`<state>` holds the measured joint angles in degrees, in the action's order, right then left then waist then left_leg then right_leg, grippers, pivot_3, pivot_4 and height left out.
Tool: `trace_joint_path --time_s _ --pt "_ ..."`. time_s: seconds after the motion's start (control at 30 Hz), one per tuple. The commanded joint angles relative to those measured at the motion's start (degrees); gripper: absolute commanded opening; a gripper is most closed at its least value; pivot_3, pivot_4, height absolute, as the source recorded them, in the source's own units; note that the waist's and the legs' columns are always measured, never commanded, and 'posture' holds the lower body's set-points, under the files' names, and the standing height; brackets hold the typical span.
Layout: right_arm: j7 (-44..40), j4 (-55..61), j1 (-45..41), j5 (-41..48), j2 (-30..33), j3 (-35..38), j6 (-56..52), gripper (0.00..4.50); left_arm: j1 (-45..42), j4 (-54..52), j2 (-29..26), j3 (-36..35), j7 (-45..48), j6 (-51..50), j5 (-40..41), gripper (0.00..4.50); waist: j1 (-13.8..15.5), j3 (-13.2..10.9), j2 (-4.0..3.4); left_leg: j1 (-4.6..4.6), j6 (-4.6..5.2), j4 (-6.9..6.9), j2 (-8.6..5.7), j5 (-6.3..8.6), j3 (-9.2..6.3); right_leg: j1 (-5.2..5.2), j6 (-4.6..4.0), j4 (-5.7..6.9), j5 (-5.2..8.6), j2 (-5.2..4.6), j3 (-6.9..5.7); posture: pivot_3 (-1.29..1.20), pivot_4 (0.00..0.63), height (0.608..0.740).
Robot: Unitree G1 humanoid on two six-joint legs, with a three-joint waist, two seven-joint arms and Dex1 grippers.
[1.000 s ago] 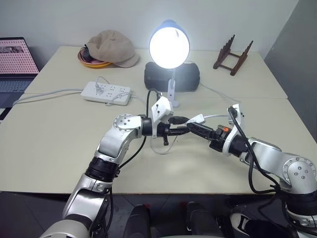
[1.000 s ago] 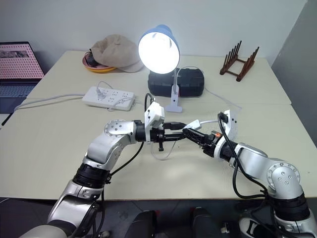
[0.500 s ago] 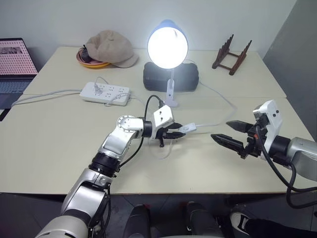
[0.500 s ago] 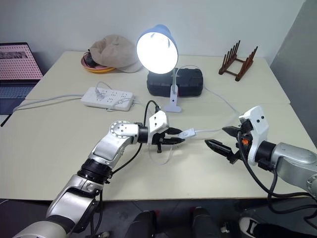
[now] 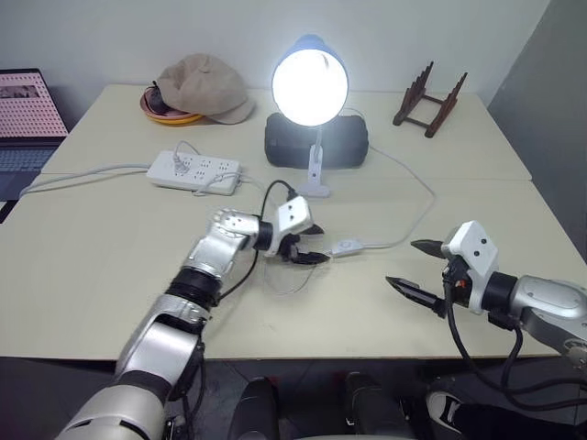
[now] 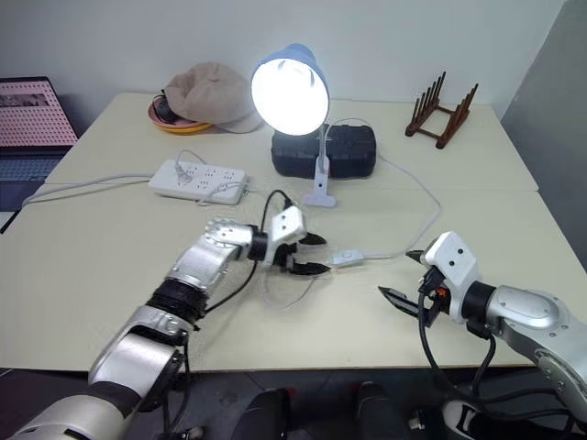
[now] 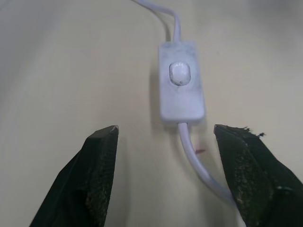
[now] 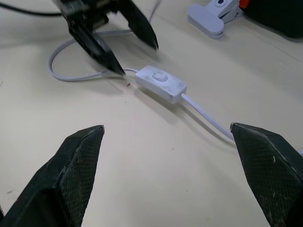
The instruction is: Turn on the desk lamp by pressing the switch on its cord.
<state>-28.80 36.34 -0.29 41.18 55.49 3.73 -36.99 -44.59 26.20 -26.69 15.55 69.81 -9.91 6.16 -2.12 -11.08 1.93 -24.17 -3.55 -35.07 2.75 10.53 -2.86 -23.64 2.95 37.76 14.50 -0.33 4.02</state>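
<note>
1. The left gripper (image 5: 312, 244) is held low over the table (image 5: 101, 266), pointing toward three o'clock; its two black fingers are spread apart with nothing between them, and the switch (image 5: 346, 247) lies just beyond their tips, untouched.
2. The right gripper (image 5: 415, 266) is carried at about four o'clock from the switch, well apart from it, pointing back toward nine o'clock; its fingers are splayed wide and nothing is held.
3. The switch is seen as a small white oblong with a rounded button at its middle, lying flat on the table near the centre; in the left wrist view the switch (image 7: 182, 82) sits between the two finger lines, just ahead of them.
4. The cord (image 5: 417, 202) is run from the switch toward two o'clock in a long curve and back to the lamp; on the other side a loose loop is laid under the left gripper.
5. The desk lamp (image 5: 310, 87) is lit, its bulb glowing white inside the blue shade; its clip base is set at twelve o'clock from the switch, in front of a black case (image 5: 316, 139).
6. A white power strip (image 5: 195, 170) is placed at ten o'clock; a beige cap (image 5: 204, 84) on an orange dish, a wooden rack (image 5: 429, 101) and a laptop (image 5: 27, 115) are kept along the far and left edges; nothing is lying between either gripper and the switch.
</note>
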Motion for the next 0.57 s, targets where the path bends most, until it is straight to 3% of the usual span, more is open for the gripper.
trace_joint_path --time_s 0.03,0.27,0.43,0.57 --pt "-3.9 -1.6 -0.2 -1.8 -1.0 2.3 2.4 4.5 1.7 -9.3 -4.9 -4.3 2.8 -5.4 4.1 4.33 0.0 0.0 -0.01 0.03 0.0 0.0 0.0 0.0 0.01 0.02 -0.01 0.0 0.01 -0.01 0.01 0.0 0.15 0.74" --pt "-14.9 -8.6 -0.1 -1.0 1.4 7.7 3.0 4.5 9.9 -21.1 -22.3 -15.8 6.5 -19.7 12.3 4.48 -0.1 0.0 -0.01 0.08 0.0 0.01 0.02 0.0 0.01 0.04 -0.23 0.02 0.13 -0.03 -0.02 0.0 0.15 0.74" --pt "-19.5 -12.6 -1.0 -2.6 2.5 9.4 3.2 4.5 14.3 -22.2 -27.0 -19.2 4.2 -19.7 12.0 4.48 0.3 0.0 -0.01 0.21 0.0 0.0 0.0 0.0 0.03 0.15 -0.26 0.03 0.15 -0.06 -0.03 0.0 0.15 0.74" --pt "-20.7 -15.3 -3.8 -4.1 2.3 8.3 2.9 4.5 15.3 -21.6 -27.1 -21.2 1.4 -19.2 12.2 4.48 0.4 0.0 0.0 0.2 -0.01 -0.04 0.0 0.0 0.04 0.15 -0.26 0.03 0.15 -0.08 -0.02 0.0 0.15 0.74"
